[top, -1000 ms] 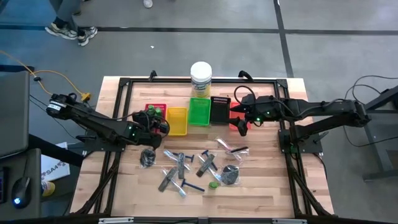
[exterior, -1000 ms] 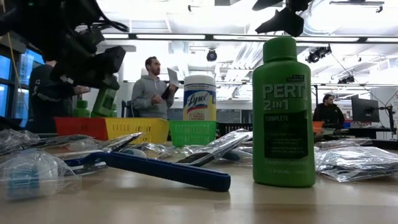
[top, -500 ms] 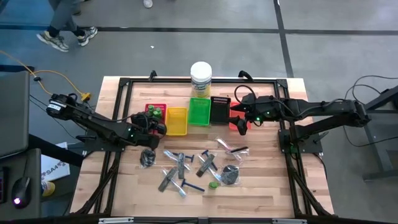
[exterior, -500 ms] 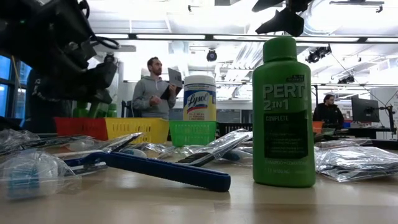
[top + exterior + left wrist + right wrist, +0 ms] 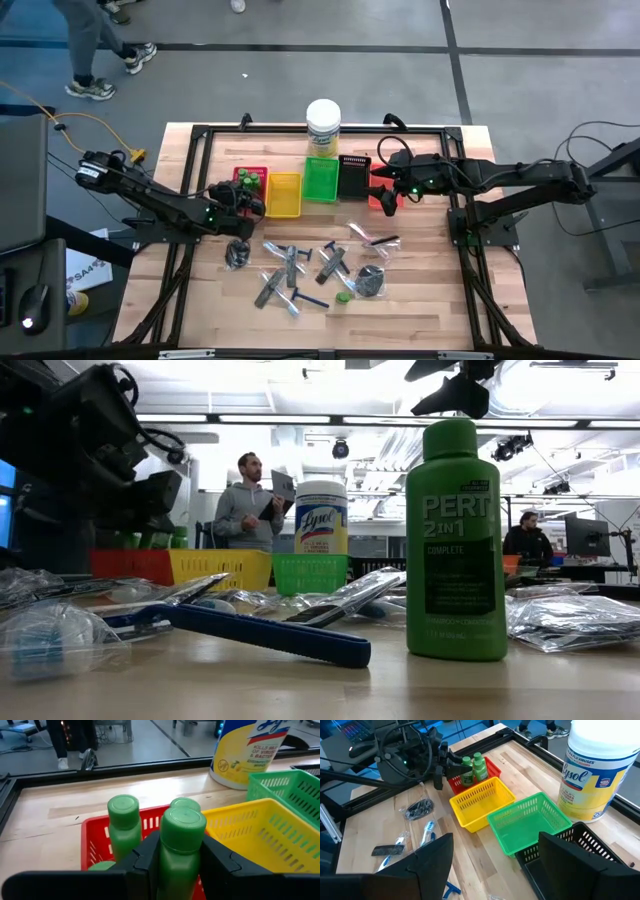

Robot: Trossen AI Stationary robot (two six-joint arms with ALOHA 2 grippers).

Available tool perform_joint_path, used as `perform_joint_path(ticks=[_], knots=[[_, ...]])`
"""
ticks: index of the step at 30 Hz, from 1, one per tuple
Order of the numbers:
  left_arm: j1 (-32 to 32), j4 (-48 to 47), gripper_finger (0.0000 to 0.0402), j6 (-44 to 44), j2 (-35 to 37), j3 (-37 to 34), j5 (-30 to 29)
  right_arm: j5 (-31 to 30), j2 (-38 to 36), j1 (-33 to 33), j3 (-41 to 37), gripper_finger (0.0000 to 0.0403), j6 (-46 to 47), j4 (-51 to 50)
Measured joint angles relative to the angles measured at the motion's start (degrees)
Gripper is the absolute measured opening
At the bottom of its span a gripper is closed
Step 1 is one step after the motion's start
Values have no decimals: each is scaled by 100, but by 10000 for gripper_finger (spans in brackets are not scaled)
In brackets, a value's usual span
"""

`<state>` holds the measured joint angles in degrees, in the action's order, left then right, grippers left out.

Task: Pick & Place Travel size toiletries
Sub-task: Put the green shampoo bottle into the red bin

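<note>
Left gripper, fingers clamped on a green bottle above the red tray lower left, risks toppling its neighbours; right gripper idles, fingers apart.

One camera looks straight down on the whole bench. Another sits at bench-top height, close behind a green bottle. Each wrist camera faces the trays; both show the red tray.
</note>
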<state>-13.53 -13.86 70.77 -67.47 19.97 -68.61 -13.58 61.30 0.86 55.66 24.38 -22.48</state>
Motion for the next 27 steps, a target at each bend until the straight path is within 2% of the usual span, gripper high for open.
perform_joint_path(ticks=[5,18,27], knots=[[201,188,97,0,-180,-11,54,0,0,0,0,278,0,42],[202,224,97,-153,-183,-11,171,0,2,0,0,278,0,44],[202,222,136,-152,-183,-11,329,0,2,0,0,278,-15,44]])
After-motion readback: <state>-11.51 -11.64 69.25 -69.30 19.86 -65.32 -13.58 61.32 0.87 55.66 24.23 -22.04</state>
